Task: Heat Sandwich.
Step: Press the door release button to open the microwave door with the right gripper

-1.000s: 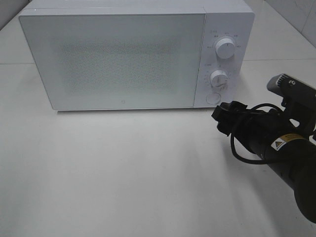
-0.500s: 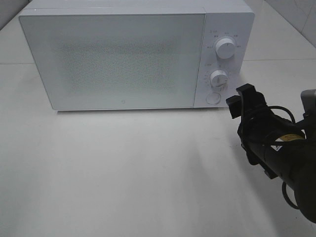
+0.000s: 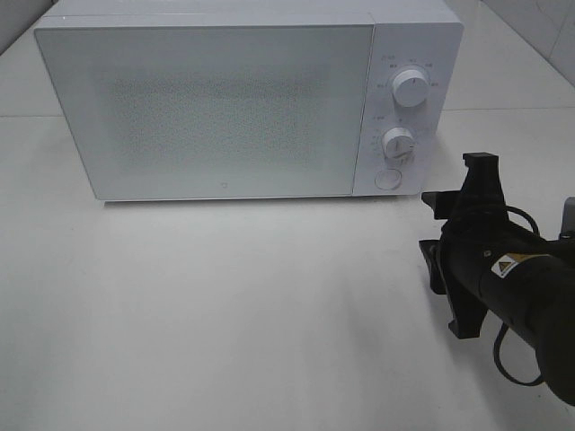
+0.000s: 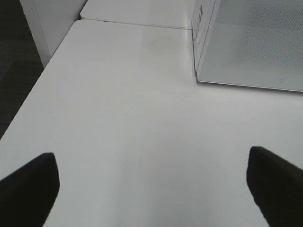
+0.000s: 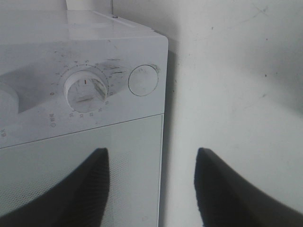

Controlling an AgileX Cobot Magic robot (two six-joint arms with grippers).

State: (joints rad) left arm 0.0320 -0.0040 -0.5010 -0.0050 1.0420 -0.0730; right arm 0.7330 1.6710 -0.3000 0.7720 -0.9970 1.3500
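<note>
Right gripper (image 5: 152,189): has rolled over and drawn back a little from the control panel, near the worktop's right edge; fingers apart, holding nothing.
Left gripper (image 4: 151,189): wide, empty, over bare worktop (image 3: 225,305).
Microwave (image 3: 207,108): far edge, door shut.
Sandwich: not in view; possibly behind the frosted door, cannot tell.
Risk: a misaimed reach for the round button (image 3: 387,179) could knock the dial (image 3: 396,143) just above.

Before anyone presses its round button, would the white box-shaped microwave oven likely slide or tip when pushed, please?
The white box-shaped microwave oven looks wide and low, so tipping seems unlikely. On the smooth white table, a firm push might slide it.
</note>
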